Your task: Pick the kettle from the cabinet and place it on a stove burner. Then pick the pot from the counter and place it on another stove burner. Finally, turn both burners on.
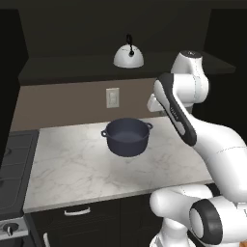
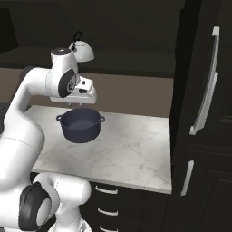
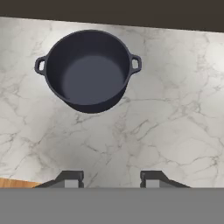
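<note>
Tool (image 3: 111, 177) partly open, empty, above tabletop (image 3: 166, 131); kettle (image 1: 128, 57) on shelf: raise, centre on arched handle

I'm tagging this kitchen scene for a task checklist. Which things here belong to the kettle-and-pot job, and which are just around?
Belongs to the job:
- kettle, on the dark shelf above
- pot, on the counter
- cooktop, at the counter's left end
- claw, jaws apart and empty, above the counter

Just around:
- wall outlet
- drawers under the counter
- tall door handles
</note>
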Controlling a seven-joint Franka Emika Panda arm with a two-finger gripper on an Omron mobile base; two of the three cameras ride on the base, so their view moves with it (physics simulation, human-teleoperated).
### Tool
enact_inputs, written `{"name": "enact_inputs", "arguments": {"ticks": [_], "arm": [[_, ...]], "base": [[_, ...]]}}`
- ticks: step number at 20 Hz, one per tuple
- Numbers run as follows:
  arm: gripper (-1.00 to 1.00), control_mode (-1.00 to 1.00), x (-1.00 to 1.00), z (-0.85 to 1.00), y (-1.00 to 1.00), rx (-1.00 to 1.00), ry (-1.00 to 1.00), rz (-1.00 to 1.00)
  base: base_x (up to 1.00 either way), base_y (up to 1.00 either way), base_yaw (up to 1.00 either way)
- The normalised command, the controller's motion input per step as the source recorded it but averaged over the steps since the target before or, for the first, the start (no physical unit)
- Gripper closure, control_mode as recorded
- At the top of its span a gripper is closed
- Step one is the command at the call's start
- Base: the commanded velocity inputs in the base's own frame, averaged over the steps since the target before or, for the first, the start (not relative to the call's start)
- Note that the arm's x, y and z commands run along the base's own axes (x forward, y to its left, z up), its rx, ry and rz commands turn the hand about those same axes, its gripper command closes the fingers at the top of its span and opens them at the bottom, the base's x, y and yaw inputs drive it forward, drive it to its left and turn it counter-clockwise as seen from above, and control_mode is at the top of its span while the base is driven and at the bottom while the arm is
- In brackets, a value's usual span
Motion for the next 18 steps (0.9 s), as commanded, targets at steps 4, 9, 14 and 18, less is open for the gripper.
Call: {"name": "enact_inputs", "arguments": {"ticks": [4,9,14,18], "arm": [[-1.00,-1.00,-0.07,0.00,0.00,0.00,0.00,0.00],[-1.00,-1.00,-0.04,0.00,0.00,0.00,-0.03,0.00],[-1.00,-1.00,0.00,0.00,0.01,0.00,-0.02,0.00],[-1.00,-1.00,0.00,0.01,0.01,0.00,-0.03,0.00]], "base": [[0.00,0.00,0.00],[0.00,0.00,0.00],[0.00,0.00,0.00],[0.00,0.00,0.00]]}}
